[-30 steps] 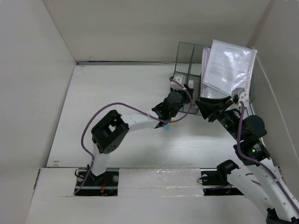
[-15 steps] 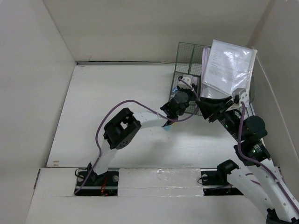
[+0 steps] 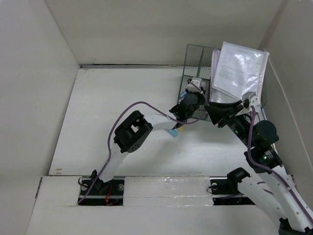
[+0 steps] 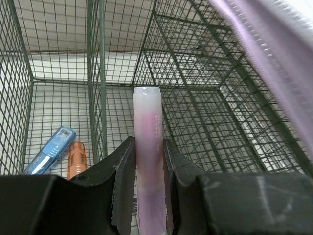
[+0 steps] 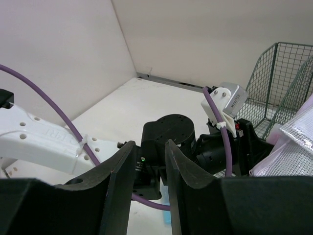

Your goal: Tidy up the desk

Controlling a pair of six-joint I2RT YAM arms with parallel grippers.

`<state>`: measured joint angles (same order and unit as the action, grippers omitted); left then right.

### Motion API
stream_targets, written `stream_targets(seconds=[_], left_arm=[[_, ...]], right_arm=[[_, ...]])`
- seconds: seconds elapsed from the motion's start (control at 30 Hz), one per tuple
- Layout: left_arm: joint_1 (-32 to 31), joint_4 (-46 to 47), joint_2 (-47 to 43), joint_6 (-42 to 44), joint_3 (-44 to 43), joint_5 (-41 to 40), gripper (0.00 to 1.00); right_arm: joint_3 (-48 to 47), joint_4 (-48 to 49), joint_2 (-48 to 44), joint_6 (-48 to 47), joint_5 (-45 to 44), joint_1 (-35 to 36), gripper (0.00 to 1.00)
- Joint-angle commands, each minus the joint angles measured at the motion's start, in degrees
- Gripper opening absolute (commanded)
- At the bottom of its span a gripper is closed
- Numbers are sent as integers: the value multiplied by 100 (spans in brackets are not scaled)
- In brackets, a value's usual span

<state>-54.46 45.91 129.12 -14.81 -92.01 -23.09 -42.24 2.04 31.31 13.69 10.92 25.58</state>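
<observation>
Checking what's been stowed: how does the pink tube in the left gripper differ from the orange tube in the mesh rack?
The pink tube is clamped in the left gripper, off the mesh; the orange tube lies loose on the mesh rack floor. The pink tube is pale, whitish at its tip; the orange tube is vividly coloured. Both are slim cylinders.

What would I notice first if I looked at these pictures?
The left gripper pinches a pink tube that points into the green wire rack at the far right of the desk. A blue pen and a small orange thing lie in the rack, and a shiny sleeve of papers sticks up at its right side.
</observation>
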Motion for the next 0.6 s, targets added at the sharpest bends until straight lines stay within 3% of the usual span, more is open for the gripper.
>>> stream_targets(seconds=[0.0,0.3,0.57], left_arm=[[5,33,7,-154,-326,121,12],[5,-231,307,-233,-652,182,18],[5,-144,158,-330,-380,165,23]], right_arm=[[5,253,7,-42,-19,43,36],[5,261,7,-51,-19,43,36],[23,279,42,-51,-28,43,36]])
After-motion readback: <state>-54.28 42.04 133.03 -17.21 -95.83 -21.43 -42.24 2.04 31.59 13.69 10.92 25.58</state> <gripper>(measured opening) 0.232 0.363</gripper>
